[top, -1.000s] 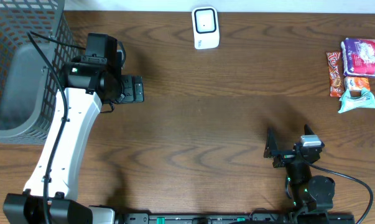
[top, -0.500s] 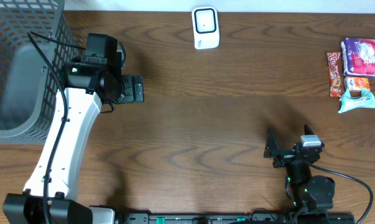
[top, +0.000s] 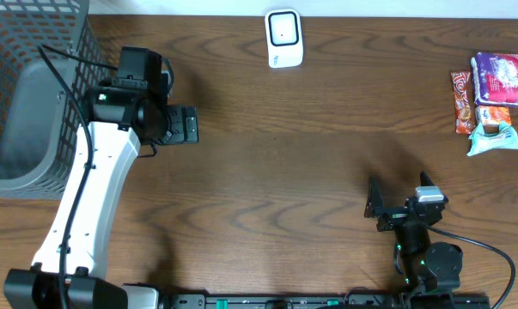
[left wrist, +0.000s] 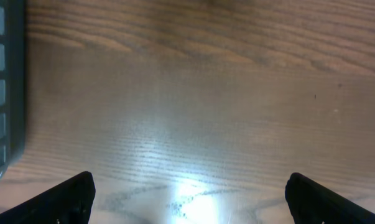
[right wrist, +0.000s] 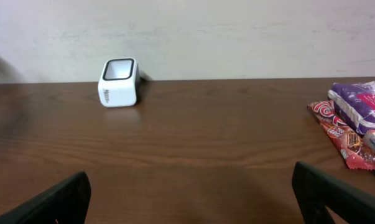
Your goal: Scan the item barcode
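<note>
Table (top: 310, 154): dark wood grain, glare under the left wrist.
Wall (right wrist: 237, 31): pale, behind far edge.
Basket (top: 35, 94): grey mesh, left edge.
Left gripper (top: 188, 124): jaws fully spread, empty (beside basket).
Right gripper (top: 400, 199): jaws fully spread, empty.
Snack packets (top: 492, 99): clustered, right edge.
Scanner (top: 284, 39): white, far edge, centre.

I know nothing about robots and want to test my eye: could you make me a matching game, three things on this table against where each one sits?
Things:
1. white scanner
2. grey basket
3. snack packets

Places:
A. right side
B. back edge, centre
C. left side

Pairs: 1-B, 2-C, 3-A
</note>
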You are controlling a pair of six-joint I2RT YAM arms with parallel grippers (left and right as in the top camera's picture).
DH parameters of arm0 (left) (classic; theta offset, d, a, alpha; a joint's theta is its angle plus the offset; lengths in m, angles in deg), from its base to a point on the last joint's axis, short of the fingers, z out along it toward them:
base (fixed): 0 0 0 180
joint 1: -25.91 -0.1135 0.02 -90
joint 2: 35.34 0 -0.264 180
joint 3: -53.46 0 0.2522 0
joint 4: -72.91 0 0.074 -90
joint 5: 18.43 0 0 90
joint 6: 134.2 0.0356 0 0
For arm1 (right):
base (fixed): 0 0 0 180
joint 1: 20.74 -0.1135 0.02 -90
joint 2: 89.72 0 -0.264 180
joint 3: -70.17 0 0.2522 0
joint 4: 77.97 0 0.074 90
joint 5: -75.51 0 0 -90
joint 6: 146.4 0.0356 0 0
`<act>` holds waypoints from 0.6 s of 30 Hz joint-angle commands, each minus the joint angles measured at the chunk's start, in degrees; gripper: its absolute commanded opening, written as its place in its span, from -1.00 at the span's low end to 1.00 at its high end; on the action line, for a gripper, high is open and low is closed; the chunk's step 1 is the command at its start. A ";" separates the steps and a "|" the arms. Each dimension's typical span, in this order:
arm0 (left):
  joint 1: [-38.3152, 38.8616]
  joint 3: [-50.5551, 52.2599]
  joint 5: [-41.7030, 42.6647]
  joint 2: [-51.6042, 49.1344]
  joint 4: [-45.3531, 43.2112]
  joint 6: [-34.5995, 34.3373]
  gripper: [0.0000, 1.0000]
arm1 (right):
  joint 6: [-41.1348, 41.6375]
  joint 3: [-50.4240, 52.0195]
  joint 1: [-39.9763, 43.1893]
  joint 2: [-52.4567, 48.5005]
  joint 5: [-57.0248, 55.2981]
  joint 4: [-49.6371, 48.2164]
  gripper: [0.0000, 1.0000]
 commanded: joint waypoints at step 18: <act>0.02 33.53 4.70 26.21 -21.66 -0.28 0.96 | -0.63 0.13 0.13 0.37 -0.48 0.22 0.98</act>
